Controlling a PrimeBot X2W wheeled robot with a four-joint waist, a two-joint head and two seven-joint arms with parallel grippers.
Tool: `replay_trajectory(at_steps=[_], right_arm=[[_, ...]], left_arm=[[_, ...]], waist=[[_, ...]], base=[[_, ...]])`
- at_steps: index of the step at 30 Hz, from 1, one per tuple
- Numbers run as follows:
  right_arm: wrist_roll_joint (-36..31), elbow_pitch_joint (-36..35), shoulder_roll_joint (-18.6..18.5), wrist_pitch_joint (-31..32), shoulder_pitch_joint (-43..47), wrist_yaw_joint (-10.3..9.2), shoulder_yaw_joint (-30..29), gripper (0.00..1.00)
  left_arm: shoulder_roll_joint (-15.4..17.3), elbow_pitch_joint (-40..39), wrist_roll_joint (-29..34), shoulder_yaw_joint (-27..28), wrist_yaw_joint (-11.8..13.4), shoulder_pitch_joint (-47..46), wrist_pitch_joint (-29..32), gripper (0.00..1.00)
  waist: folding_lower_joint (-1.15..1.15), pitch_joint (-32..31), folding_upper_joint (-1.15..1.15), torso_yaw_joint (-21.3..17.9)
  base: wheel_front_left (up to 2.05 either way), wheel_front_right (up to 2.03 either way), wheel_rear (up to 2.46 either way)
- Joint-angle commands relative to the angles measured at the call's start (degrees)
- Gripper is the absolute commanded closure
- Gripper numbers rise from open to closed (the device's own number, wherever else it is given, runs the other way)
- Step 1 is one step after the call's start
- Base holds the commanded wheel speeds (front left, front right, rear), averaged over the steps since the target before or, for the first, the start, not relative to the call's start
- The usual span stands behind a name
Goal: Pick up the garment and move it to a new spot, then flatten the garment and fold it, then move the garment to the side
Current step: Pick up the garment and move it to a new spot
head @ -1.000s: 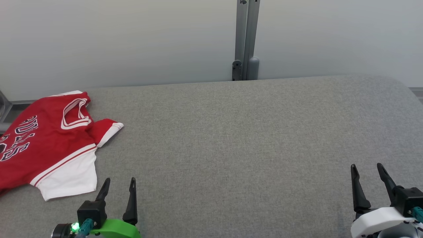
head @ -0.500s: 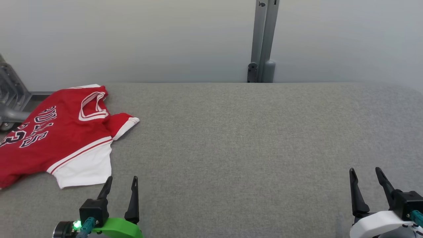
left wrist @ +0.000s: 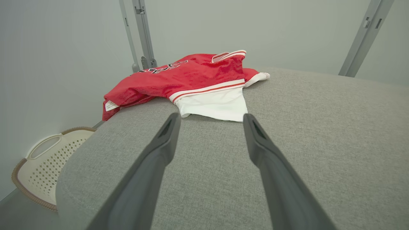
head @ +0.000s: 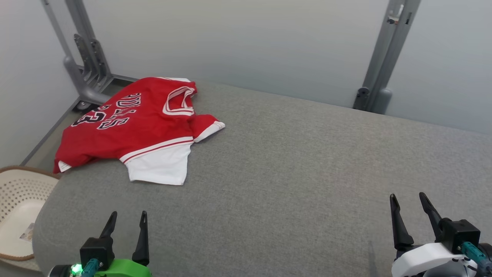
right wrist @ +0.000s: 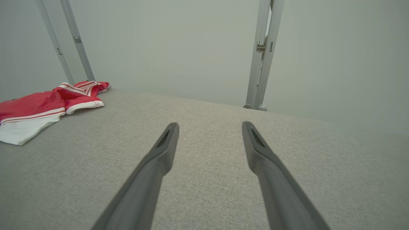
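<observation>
- Your head camera swung left. The garment (head: 130,123) itself didn't move, and all of it now shows at the far-left corner of the desk (head: 288,173).
- Left gripper (head: 129,212) and right gripper (head: 407,194): jaws fully apart, holding nothing.
- Pickup not started; the left one sits nearer.

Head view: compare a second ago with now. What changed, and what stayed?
The camera swung toward the robot's left, so the whole picture shifted: the red jersey now shows in full and a pale basket has come into sight beside the table. Nothing was taken hold of or let go. The jersey lies where it was; the left gripper and right gripper stay open and empty.
</observation>
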Motion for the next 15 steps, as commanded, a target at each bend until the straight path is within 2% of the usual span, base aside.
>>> replay_trajectory(at_steps=[1, 8, 15], right_arm=[[0.15, 0.23, 0.14, -0.19, -0.41, 0.0, 0.26, 0.0], [-0.15, 0.44, 0.3, -0.19, -0.71, 0.0, 1.33, 0.0], [0.01, -0.16, -1.99, -0.19, -1.29, 0.0, 1.38, 0.0]], left_arm=[[0.43, -0.33, 0.07, 0.26, 0.03, 0.5, -0.04, 0.0], [-0.01, -0.86, -0.18, 0.83, 0.05, 0.32, -0.04, 0.0], [-0.97, 1.06, -1.2, -0.59, -0.24, -4.09, -0.03, 0.0]], waist=[[0.0, -0.02, 0.0, 4.85], [0.0, 0.72, 0.0, 5.43], [0.0, 5.12, 0.0, 3.85]], base=[[0.0, 0.0, 0.0], [0.0, 0.0, 0.0], [0.0, 0.0, 0.0]])
